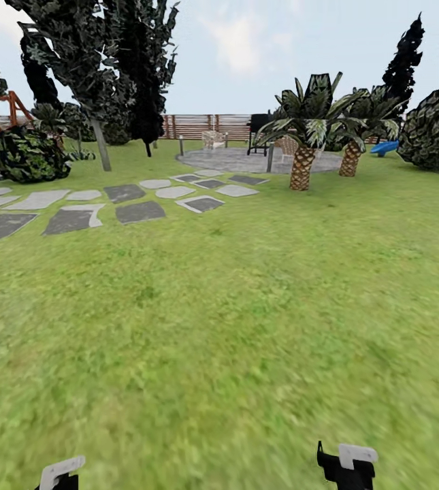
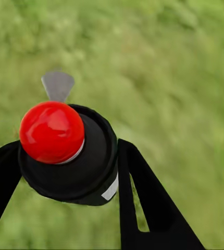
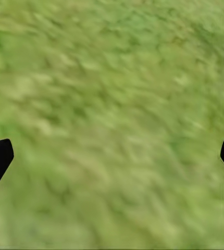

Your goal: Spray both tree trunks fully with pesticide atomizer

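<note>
Your left gripper is clenching the pesticide atomizer, its red cap facing the wrist camera over the lawn. Ahead, stepping stones are leading toward the grey floor, with a pale tree trunk standing left. Your right gripper is hanging spread wide, holding nothing.

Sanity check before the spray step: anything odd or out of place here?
Nothing stands out. The left gripper is shut on the atomizer, red cap up, over grass. The right gripper is open and empty.
</note>
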`<state>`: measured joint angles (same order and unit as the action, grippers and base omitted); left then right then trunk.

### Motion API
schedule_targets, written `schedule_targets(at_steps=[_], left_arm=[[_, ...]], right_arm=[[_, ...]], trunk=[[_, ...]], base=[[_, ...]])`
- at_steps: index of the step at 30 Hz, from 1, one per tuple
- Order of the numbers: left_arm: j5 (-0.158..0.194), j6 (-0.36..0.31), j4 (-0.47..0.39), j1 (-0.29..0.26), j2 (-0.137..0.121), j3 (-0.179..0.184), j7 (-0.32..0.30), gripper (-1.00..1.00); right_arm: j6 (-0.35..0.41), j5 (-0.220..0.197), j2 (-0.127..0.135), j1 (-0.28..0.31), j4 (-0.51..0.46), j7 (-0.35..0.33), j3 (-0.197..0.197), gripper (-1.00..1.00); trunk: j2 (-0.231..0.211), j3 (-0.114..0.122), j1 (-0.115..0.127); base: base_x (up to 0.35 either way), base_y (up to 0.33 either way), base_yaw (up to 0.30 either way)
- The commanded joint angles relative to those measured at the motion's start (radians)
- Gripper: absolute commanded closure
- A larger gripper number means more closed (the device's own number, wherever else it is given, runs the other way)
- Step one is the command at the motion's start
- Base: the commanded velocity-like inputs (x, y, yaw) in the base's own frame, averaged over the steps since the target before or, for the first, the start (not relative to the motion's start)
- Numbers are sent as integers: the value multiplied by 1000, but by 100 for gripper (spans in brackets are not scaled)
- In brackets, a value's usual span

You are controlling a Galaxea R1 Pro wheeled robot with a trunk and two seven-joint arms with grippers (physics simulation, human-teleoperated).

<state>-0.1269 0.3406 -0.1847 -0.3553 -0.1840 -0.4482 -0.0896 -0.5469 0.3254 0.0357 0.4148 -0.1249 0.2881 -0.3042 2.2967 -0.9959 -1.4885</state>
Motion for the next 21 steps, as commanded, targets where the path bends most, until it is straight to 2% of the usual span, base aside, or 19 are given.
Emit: schedule_targets(at_steps=[1,21], left_arm=[[-11,4,1,-1,0,-9,-4,100],[-11,3,1,-1,1,-9,-4,100]], right_arm=[[-2,11,0,1,1,4,-6,-100],[-2,11,0,1,2,4,-6,-100]], trunk=[[0,-1,0],[0,-2,0]], base=[[276,-157,-286],[269,-165,-297]])
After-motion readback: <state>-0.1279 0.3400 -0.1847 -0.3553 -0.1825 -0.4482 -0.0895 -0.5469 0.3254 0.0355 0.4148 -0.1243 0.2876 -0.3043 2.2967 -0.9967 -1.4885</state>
